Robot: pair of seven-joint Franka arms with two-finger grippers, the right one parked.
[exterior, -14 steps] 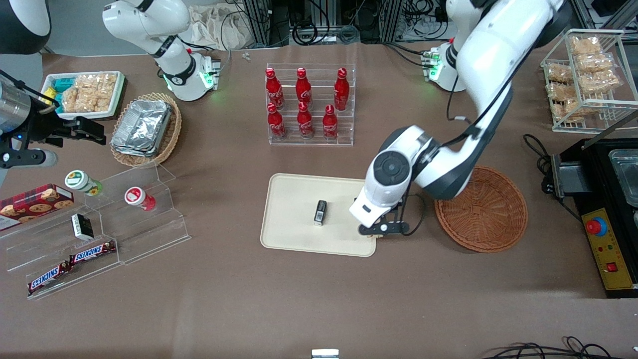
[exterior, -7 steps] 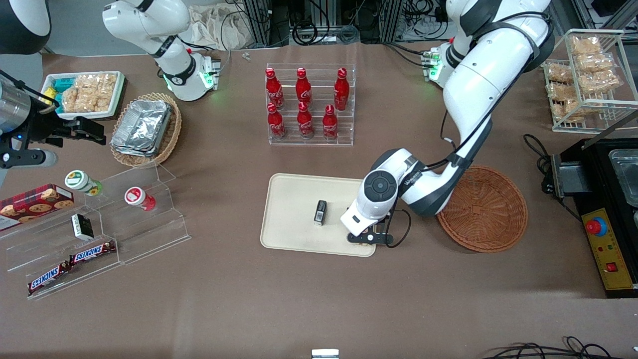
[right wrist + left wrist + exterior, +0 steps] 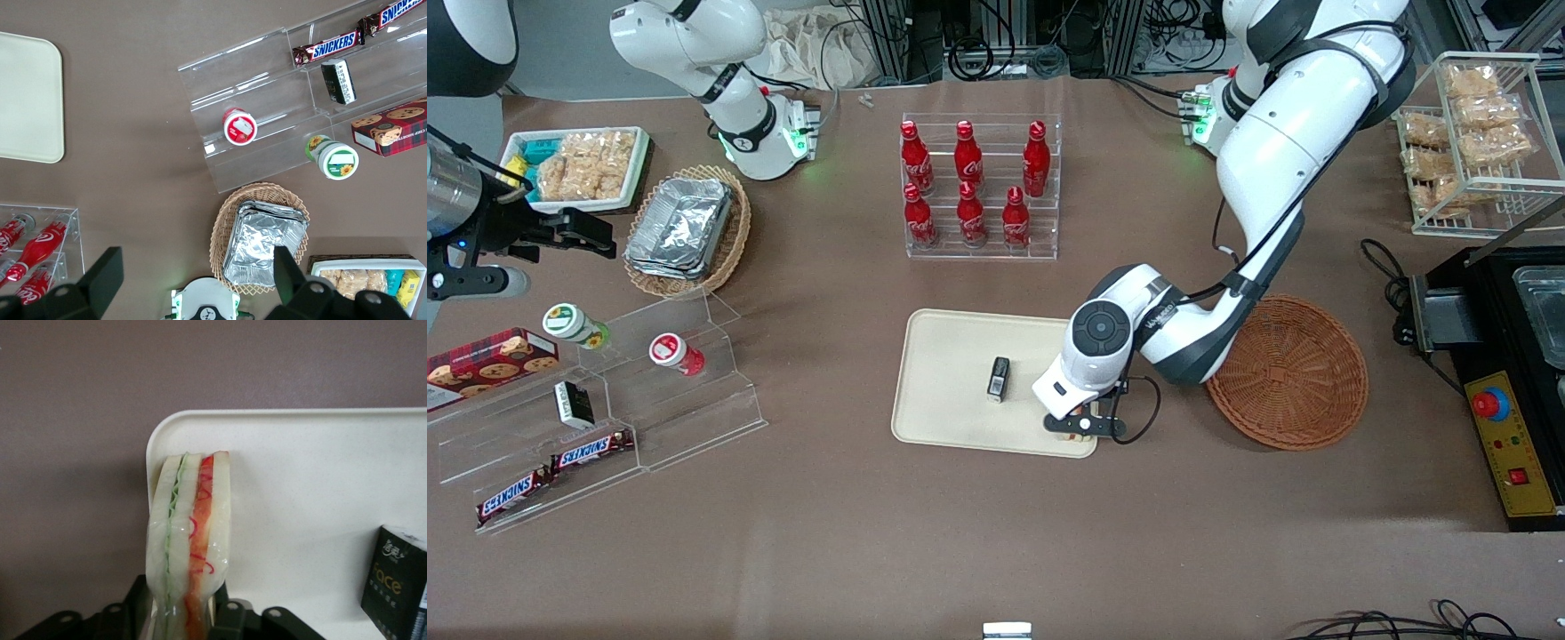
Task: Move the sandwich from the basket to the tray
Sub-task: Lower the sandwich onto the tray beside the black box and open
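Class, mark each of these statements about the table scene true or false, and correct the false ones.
1. The tool grips the sandwich over a corner of the tray. True.
2. The sandwich lies in the basket. False: the basket holds nothing; the sandwich is in the tool.
3. A small dark packet is on the tray. True.
4. The rack holds four red bottles. False: six bottles are there.
5. The sandwich filling shows green and red stripes. True.
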